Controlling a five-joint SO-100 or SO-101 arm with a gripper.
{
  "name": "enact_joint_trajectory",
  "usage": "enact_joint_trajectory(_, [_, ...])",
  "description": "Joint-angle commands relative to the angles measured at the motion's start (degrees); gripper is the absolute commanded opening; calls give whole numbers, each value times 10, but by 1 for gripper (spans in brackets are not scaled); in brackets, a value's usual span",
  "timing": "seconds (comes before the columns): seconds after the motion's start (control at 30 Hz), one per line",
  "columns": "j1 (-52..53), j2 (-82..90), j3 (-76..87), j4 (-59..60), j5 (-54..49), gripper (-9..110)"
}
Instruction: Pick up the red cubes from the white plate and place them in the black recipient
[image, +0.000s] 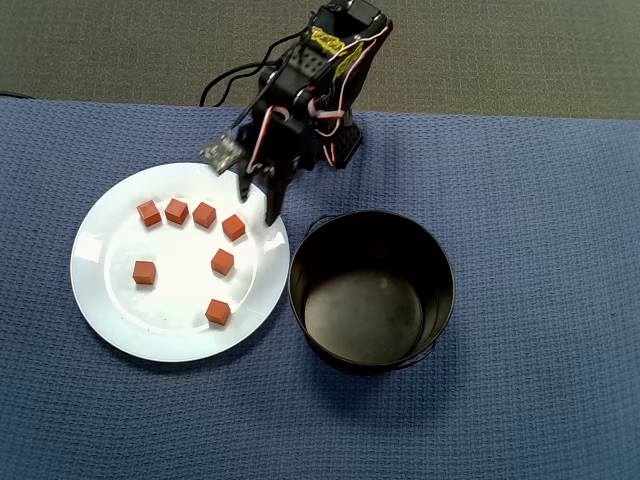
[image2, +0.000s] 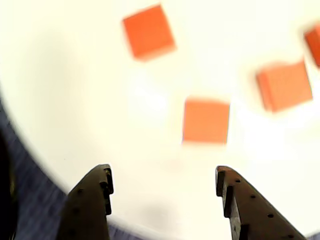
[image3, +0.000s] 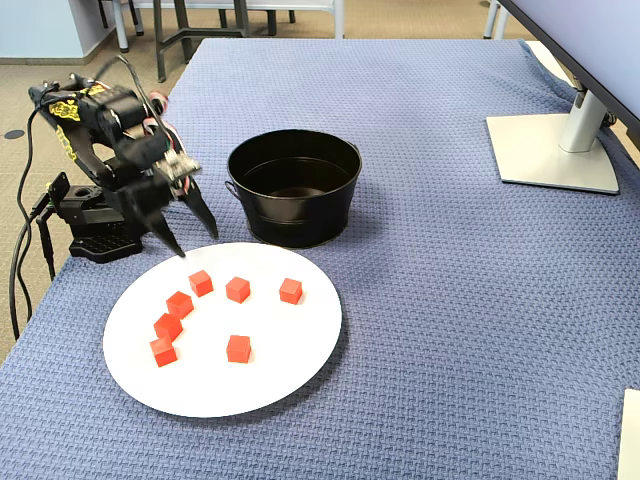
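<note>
Desk (image3: 450, 300): covered w/ blue woven cloth, carries all task items. A monitor stand (image3: 560, 150) sits at the far right edge in the fixed view, clear of the work area.

White plate (image: 100, 290): lies flat on the cloth, left of the pot in the overhead view, rims nearly touching. Judged reason: short transfer path btwn pick and drop points.

Black recipient (image: 372, 290): round black metal pot, upright, wire handle down against the wall. Inside looks empty, so no cube has been delivered yet.

Arm (image: 310, 90): base at the desk's far edge behind plate and pot, bent down over the plate's upper-right rim.

Tool (image2: 162, 172): fingers spread, holding nothing. Wrist view shows both fingertips above the plate near its rim, w/ one cube just ahead of the gap. Approx. alignment for a straddle grasp; descent and closing not yet done.

Red cubes (image: 205, 214): seven, all on the plate, apart from each other. Four form a row nearest the tool; three lie farther out. The nearest cube (image: 234, 227) is the likely first pick.
</note>
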Motion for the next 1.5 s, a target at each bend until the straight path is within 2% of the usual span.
enact_joint_trajectory(0.0, [26, -69, -4, -102, -8, 20])
enact_joint_trajectory(0.2, [30, -91, 4, -127, 18, 21])
enact_joint_trajectory(0.7, [60, -87, 18, -111, -17, 23])
enact_joint_trajectory(0.97, [69, -108, 25, -145, -25, 23])
enact_joint_trajectory(1.27, [58, -139, 57, -207, -32, 18])
enact_joint_trajectory(1.47, [55, -156, 61, -234, -26, 8])
